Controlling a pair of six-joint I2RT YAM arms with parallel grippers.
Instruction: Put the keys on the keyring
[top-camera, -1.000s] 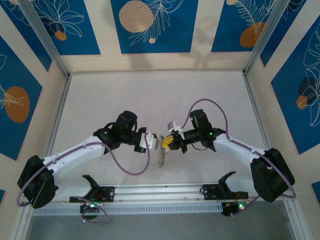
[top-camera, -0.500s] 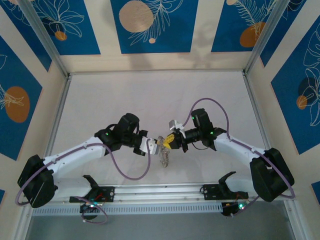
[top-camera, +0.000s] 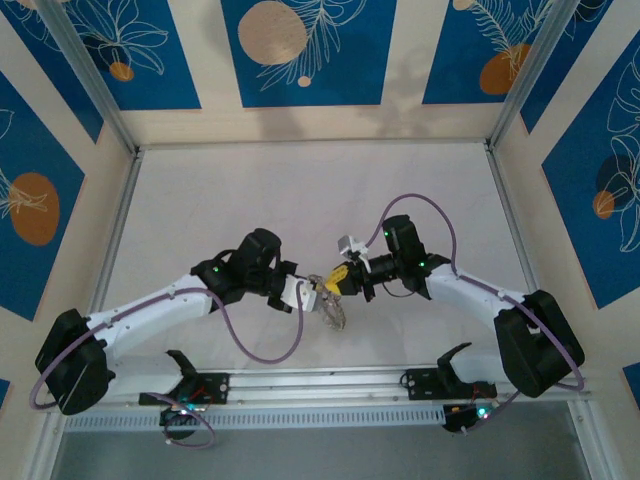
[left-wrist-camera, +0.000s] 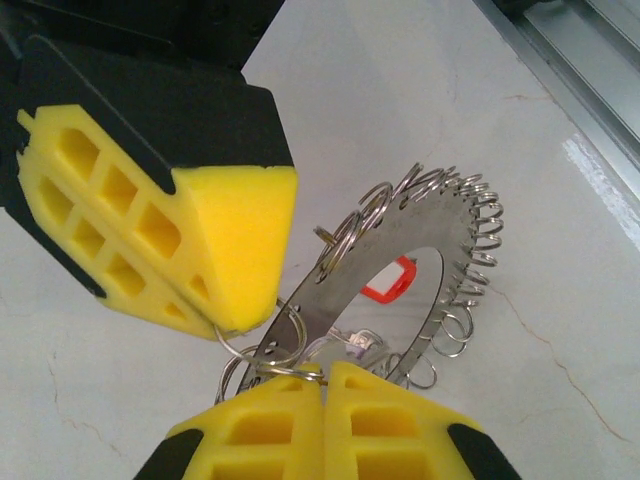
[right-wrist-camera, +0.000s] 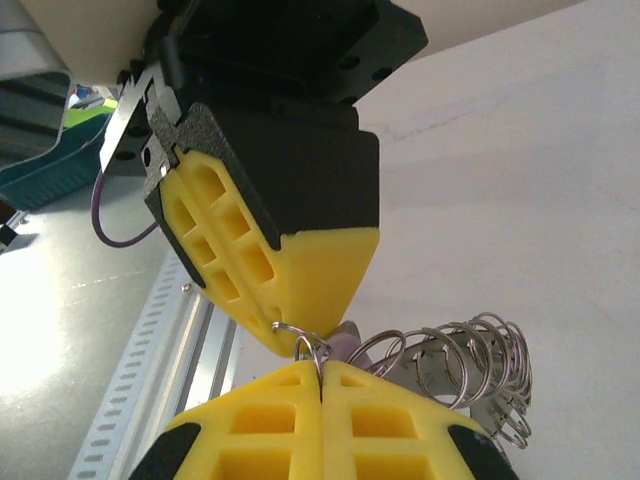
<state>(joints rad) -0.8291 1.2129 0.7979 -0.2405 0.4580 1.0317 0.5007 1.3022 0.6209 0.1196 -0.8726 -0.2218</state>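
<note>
Keyring (top-camera: 332, 312) hangs between both arms above the surface (top-camera: 250, 190), turned flatter than a second ago. Left gripper (left-wrist-camera: 325, 372) and right gripper (right-wrist-camera: 322, 372), both pressed together, pinch small loops (left-wrist-camera: 290, 368) on its rim; threading the lilac key (left-wrist-camera: 361, 345) seems underway.

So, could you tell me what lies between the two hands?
The keyring, its rim bridging left hand and right hand in the left wrist view.
</note>
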